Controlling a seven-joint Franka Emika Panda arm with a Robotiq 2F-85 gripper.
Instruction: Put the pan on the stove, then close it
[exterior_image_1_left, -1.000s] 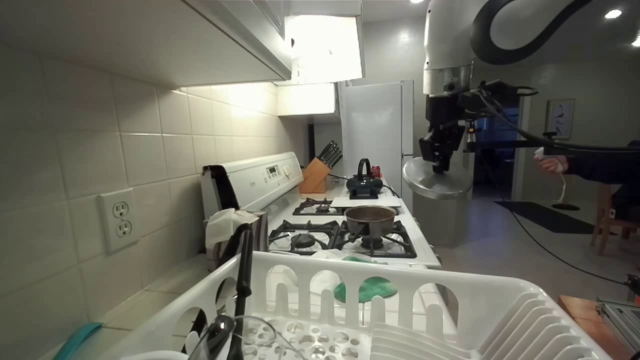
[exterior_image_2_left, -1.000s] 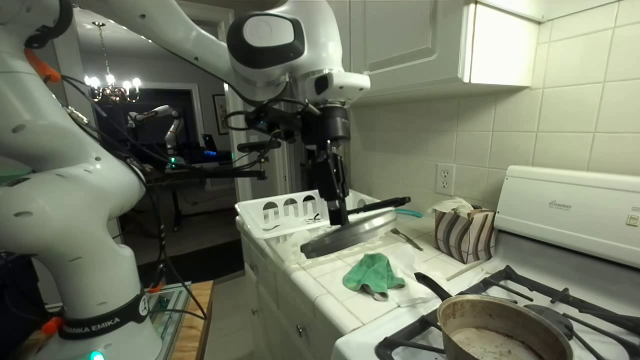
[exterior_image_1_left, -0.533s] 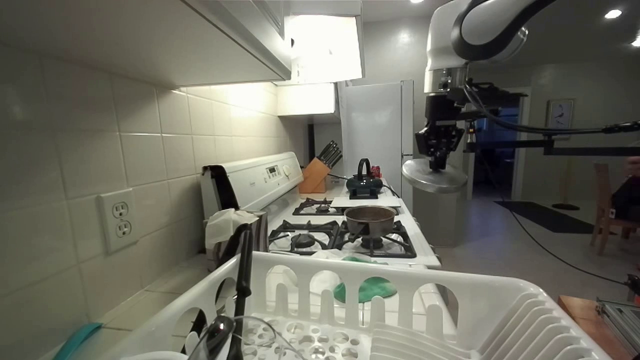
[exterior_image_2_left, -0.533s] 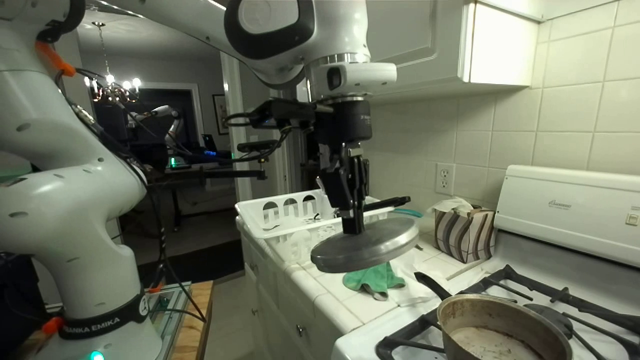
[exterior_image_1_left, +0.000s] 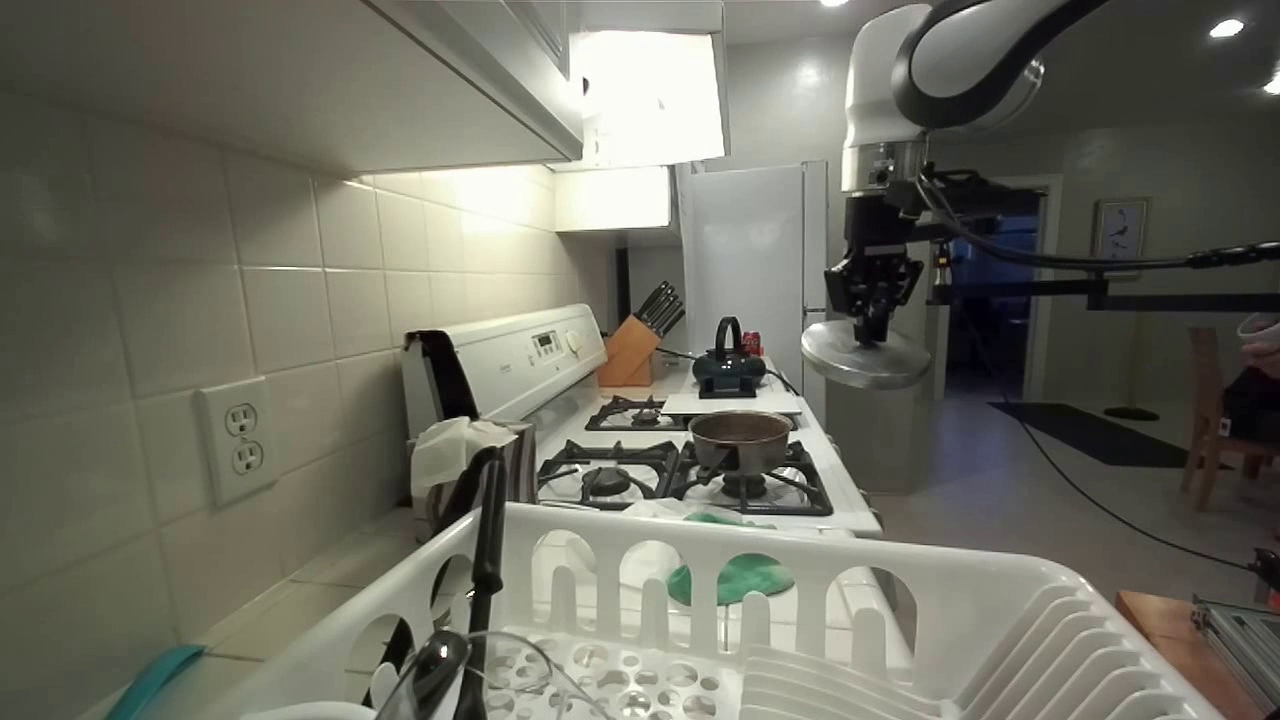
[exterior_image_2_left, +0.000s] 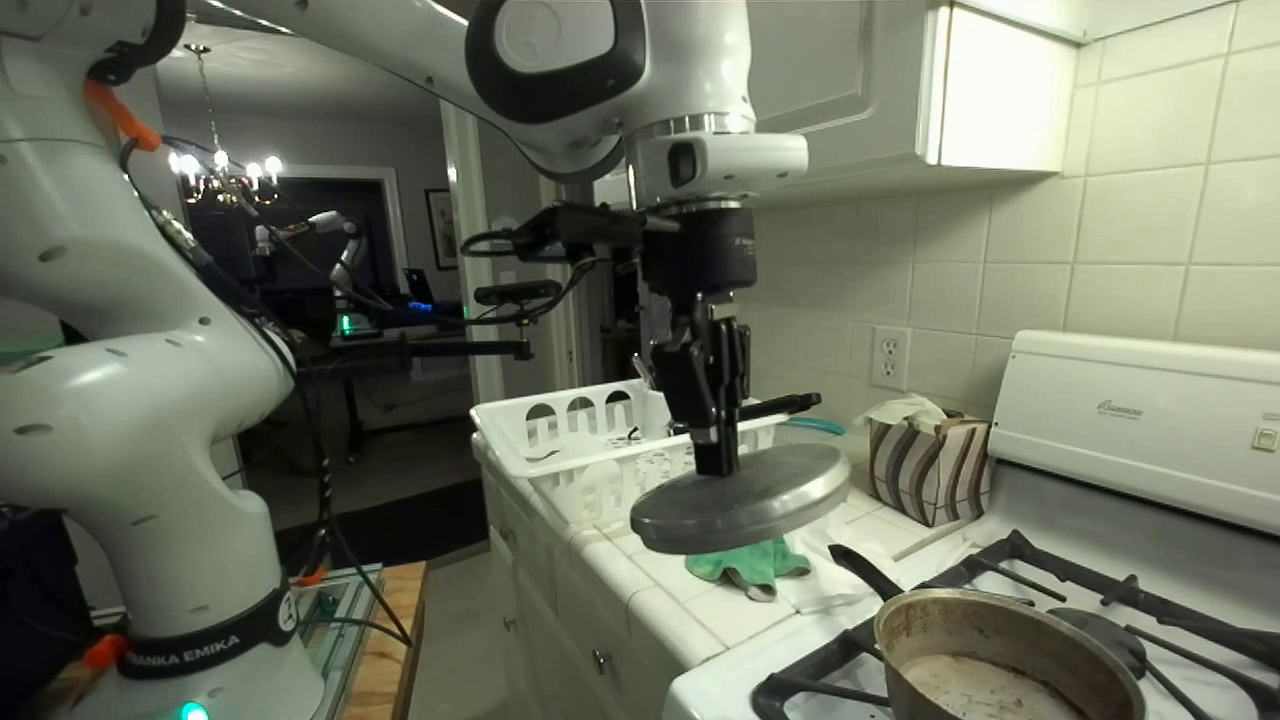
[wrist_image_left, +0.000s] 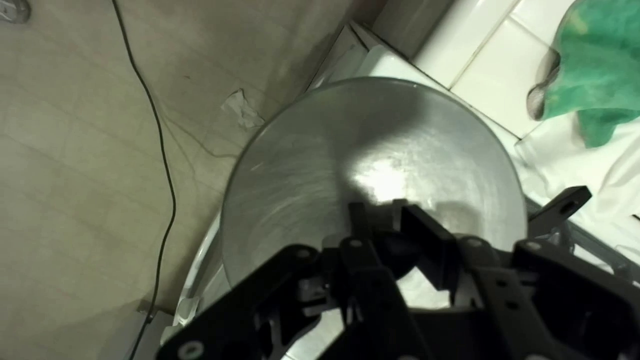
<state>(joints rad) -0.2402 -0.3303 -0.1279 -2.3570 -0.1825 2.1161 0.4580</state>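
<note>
The pan (exterior_image_1_left: 738, 445) sits upright on a front burner grate of the white stove (exterior_image_1_left: 510, 370); both also show in an exterior view, the pan (exterior_image_2_left: 985, 625) uncovered with its black handle toward the counter, and the stove's back panel (exterior_image_2_left: 1140, 440). A round metal lid (exterior_image_2_left: 745, 500) hangs in the air over the counter edge, slightly tilted. My gripper (exterior_image_2_left: 717, 462) is shut on the lid's knob, which the fingers mostly hide. In the wrist view the lid (wrist_image_left: 300, 165) fills the space under my gripper (wrist_image_left: 377, 215) and hides the pan's bowl; a black handle shows beside it.
A white dish rack (exterior_image_2_left: 600, 455) stands behind the lid. A green cloth (exterior_image_2_left: 755, 565) lies on the tiled counter beneath it. A striped tissue box (exterior_image_2_left: 925, 470) is by the wall. A kettle (exterior_image_1_left: 728, 370) and knife block (exterior_image_1_left: 630, 352) are beyond the stove.
The lid, held in my gripper, has moved from near the dish rack toward the stove and become more level. The movement is small in the last half second. The pan has not moved.
</note>
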